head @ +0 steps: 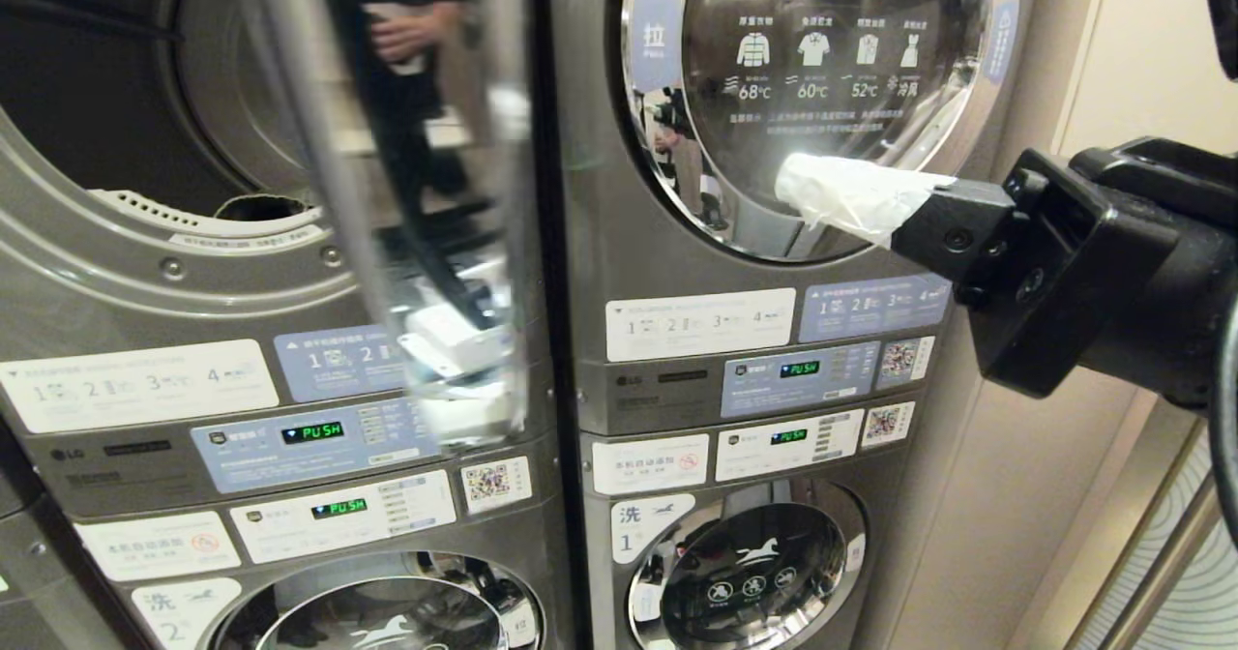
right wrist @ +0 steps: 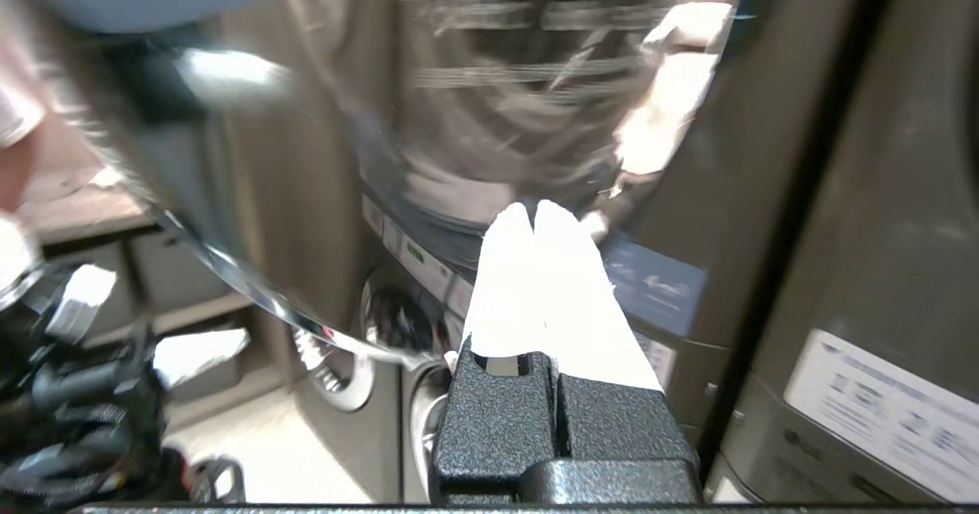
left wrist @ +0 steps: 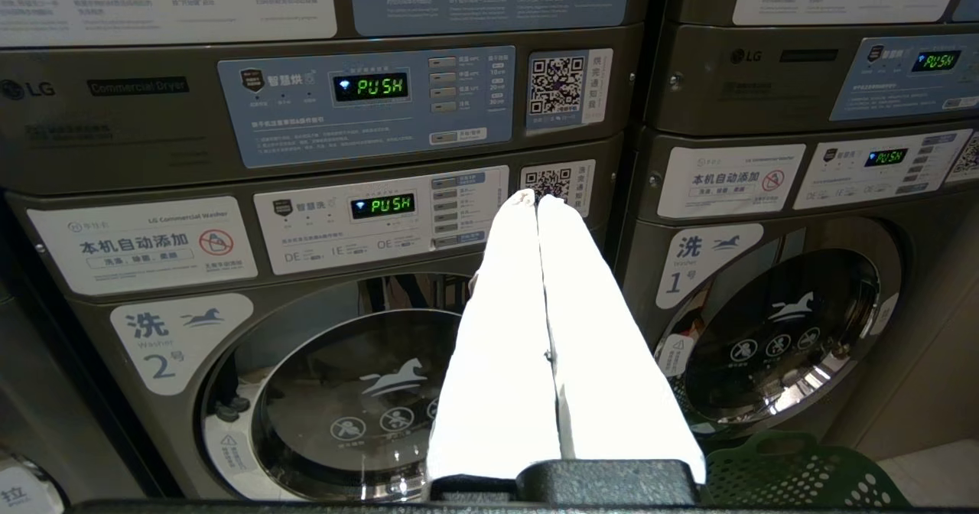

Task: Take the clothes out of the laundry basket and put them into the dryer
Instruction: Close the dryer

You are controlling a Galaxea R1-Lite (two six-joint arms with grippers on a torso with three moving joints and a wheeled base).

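Dryers stood stacked over washers in front of me, two columns side by side. My right gripper point(head: 788, 181) was up at the right of the head view, its white-wrapped jaws pressed flat together with nothing between them, the tip crossing the lower rim of the right-hand dryer's closed door point(head: 808, 79). The open dryer point(head: 145, 147) was the upper left machine, its dark drum exposed, and its glass door point(head: 426, 195) swung out towards me, edge-on, between the two columns. No garment showed in that drum from where I looked.

My left gripper point(left wrist: 535, 200) hung lower down, jaws likewise closed and empty, pointing at the control panel point(left wrist: 382, 216) of washer number two. Green "PUSH" readouts glowed on the panels in both columns. The green laundry basket point(left wrist: 795, 472) sat on the floor below the right-hand washer's door point(left wrist: 780, 338), only its perforated rim in sight at the corner of the left wrist view; I could not tell what lay inside it. The right wrist view was smeared.
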